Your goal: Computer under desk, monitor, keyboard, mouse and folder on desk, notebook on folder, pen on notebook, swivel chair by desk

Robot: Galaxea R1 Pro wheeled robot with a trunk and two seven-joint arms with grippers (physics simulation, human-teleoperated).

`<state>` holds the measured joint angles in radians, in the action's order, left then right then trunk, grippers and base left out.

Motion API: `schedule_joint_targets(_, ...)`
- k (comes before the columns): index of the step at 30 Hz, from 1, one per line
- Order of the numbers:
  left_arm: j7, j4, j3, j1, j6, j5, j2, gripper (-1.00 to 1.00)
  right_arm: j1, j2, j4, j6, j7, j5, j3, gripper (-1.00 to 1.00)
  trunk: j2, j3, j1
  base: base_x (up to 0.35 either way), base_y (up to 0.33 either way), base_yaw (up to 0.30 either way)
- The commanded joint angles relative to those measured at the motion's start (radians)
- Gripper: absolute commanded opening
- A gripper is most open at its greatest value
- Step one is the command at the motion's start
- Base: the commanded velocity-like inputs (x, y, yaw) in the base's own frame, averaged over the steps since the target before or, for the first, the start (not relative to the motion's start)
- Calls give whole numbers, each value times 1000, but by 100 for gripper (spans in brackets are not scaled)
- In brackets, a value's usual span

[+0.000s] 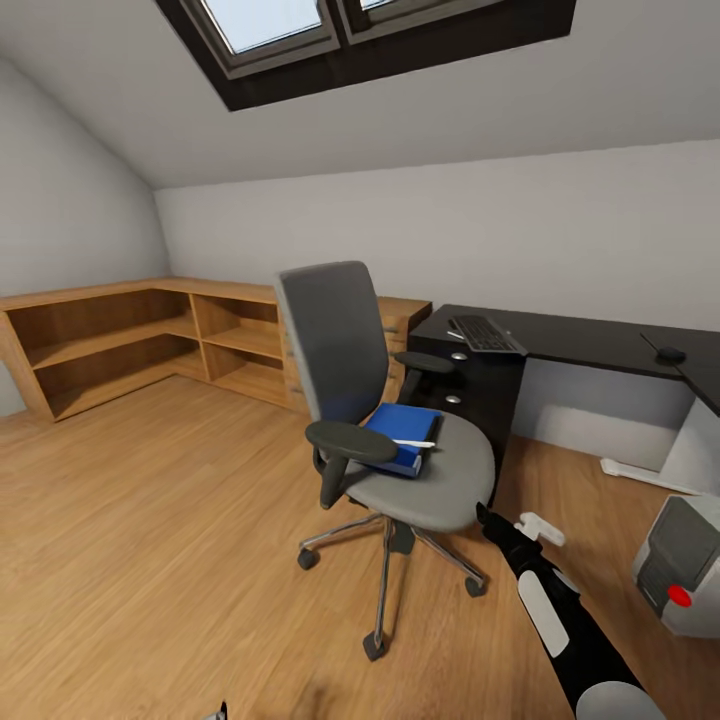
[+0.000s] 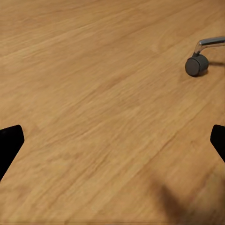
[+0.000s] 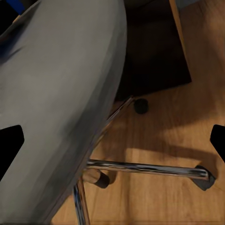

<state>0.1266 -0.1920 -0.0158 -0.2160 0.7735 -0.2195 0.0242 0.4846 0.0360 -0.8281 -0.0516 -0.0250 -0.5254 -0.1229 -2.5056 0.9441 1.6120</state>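
The grey swivel chair (image 1: 390, 440) stands on the floor in front of the black desk (image 1: 590, 345). On its seat lies the blue folder (image 1: 400, 432) with the white pen (image 1: 415, 443) across it. The notebook is hidden from me. The keyboard (image 1: 485, 335) and the mouse (image 1: 670, 354) rest on the desk. The computer (image 1: 685, 565) stands on the floor at the right. The monitor is out of view. My right gripper (image 3: 112, 145) is open just beside the seat's edge (image 3: 61, 103), over the chrome base (image 3: 145, 168). My left gripper (image 2: 112, 145) is open above bare floor near a castor (image 2: 196, 65).
A low light-wood shelf unit (image 1: 140, 340) runs along the left and back walls. The desk's black drawer unit (image 1: 465, 390) stands right behind the chair. Open wood floor (image 1: 150, 540) spreads to the left of the chair. A sloped ceiling with a skylight (image 1: 290, 25) is overhead.
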Motion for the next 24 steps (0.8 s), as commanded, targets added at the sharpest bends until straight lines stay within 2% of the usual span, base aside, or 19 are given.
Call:
schedule_joint_targets(1,2,0,-1,-1,3,0,0,100,0,0,-2,-5,-3,-8,0,100,0,1,0,-21,0,18)
schedule_joint_targets(15,2,0,-1,-1,3,0,0,100,0,-1,-2,-5,-3,-7,1,100,0,1,0,-5,0,106)
schedule_joint_targets(24,2,0,-1,0,3,0,0,100,1,1,-2,-5,-3,-7,0,100,0,1,0,0,0,22)
